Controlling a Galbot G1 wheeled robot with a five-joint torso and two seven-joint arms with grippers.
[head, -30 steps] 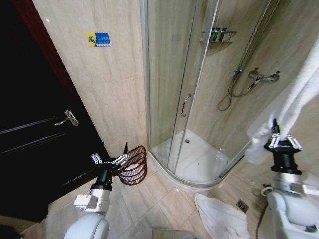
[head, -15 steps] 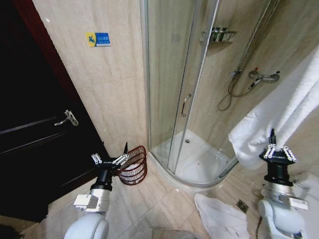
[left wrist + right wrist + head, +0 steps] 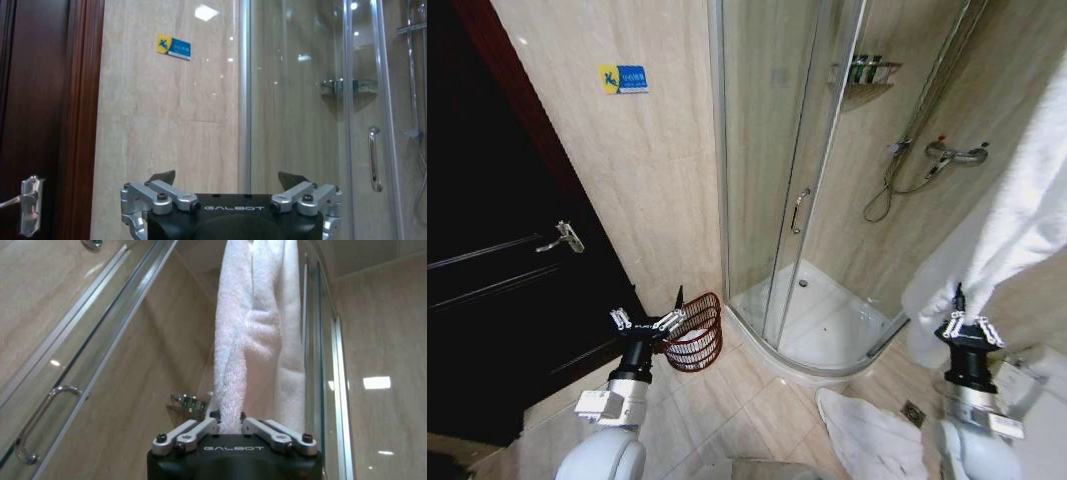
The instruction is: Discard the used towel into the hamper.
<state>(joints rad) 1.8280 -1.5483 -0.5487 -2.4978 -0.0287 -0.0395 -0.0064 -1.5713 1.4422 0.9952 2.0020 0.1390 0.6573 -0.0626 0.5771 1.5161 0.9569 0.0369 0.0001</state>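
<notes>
The right claw (image 3: 965, 322) sits at the lower right of the head view, pinched shut on the bottom edge of the white towel (image 3: 1027, 215). The right wrist view shows it best: the fingers (image 3: 193, 432) close around a fold of terry (image 3: 257, 335). The towel hangs long and vertical, running up and off the upper right of the frame, so its long axis is basically straight up from the claw.

The hamper (image 3: 697, 331) is way over at lower left centre, on the floor tiles against the wall beside the shower door (image 3: 772, 170). The left claw (image 3: 643, 322) hovers just beside its rim with jaws spread, holding nothing.

So the key relation is that the hamper lies well apart to the left of the towel-holding claw, with the shower tray corner between them. The left arm is much nearer the basket, but the right one has the cloth (there's also another white cloth (image 3: 867, 432) on the floor, bottom centre-right).
</notes>
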